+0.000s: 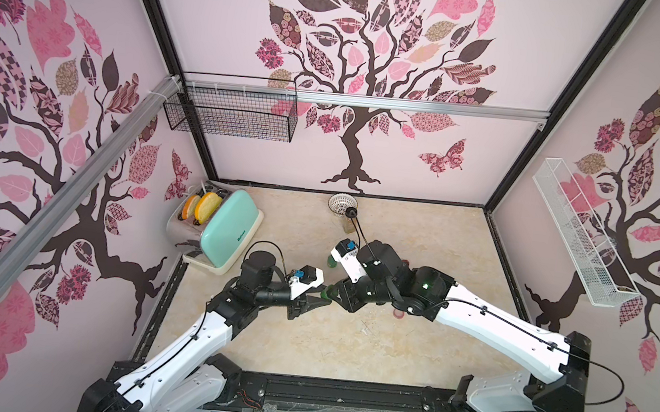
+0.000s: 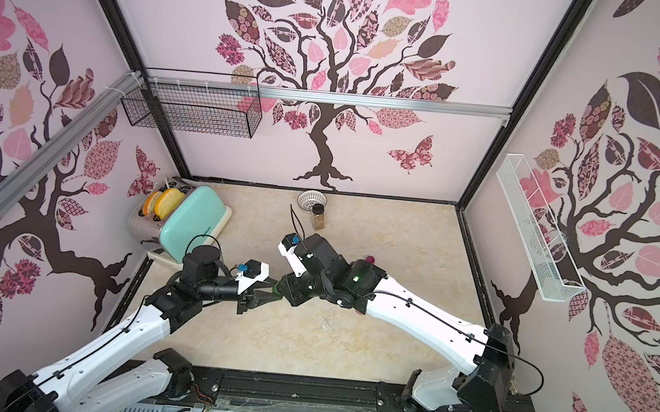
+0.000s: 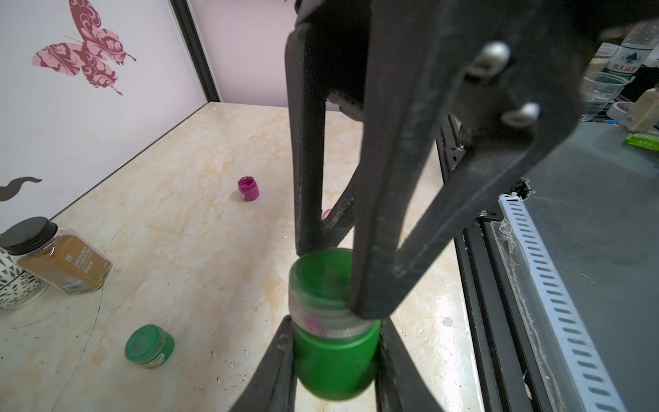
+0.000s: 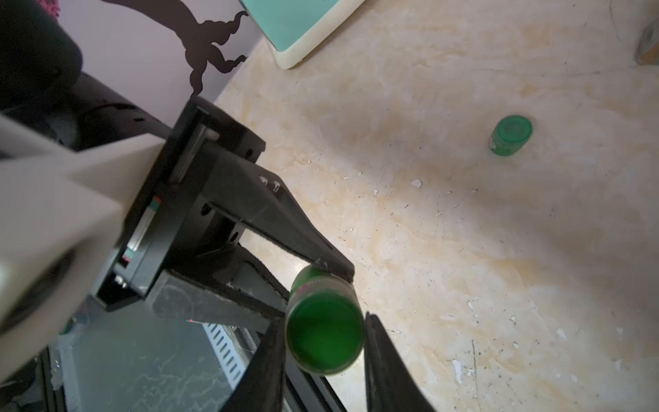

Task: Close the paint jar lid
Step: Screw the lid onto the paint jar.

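Marbled tabletop (image 1: 401, 231), near its middle: the left gripper (image 3: 335, 323) is clamped on the green paint jar (image 3: 335, 360), and the right gripper (image 4: 323, 321) pinches the lid (image 4: 324, 335) at the jar's mouth.

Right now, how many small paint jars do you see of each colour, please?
Green: 2 (held jar with lid, free jar)
Magenta: 1 (magenta jar)
Total: 3
A pink item, mostly hidden, is not counted.

Centre frame in a top view, the paint jar (image 1: 326, 293) is a green sliver, mostly hidden between left gripper (image 1: 319, 296) and right gripper (image 1: 334, 292); its lid (image 3: 319, 273) blurred close up.
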Robot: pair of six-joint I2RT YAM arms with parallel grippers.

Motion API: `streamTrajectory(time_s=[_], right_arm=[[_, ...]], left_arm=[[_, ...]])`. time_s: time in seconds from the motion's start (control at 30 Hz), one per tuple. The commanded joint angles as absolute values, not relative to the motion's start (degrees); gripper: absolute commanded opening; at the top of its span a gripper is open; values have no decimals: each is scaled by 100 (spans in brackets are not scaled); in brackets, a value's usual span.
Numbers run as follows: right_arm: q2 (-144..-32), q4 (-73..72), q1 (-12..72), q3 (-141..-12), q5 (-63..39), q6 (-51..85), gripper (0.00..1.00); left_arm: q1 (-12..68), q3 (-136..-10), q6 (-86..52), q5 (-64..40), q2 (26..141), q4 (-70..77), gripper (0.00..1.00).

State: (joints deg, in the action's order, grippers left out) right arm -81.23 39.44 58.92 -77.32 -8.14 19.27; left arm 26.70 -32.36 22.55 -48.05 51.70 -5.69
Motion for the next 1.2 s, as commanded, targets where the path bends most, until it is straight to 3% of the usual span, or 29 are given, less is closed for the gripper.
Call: streamTrajectory(time_s=[0.0, 0.2, 0.5, 0.83, 1.17], right_arm=[[-8430, 3741, 6004, -7931, -795, 3118, 9], [-8392, 3830, 6003, -8072, -700, 3122, 12], [-7873, 4085, 5888, -8304, 0, 2097, 40], [-6762, 3586, 5373, -7716, -463, 362, 70], [-6838, 4297, 5301, -7661, -2142, -2150, 71]], left_arm=[[2819, -3393, 2325, -5432, 5067, 103, 18], [2821, -3390, 2332, -5423, 5060, 97, 18], [2818, -3376, 2329, -5423, 5047, 102, 18], [2819, -3375, 2316, -5458, 5063, 101, 18], [2826, -3387, 2316, -5493, 5094, 102, 18]])
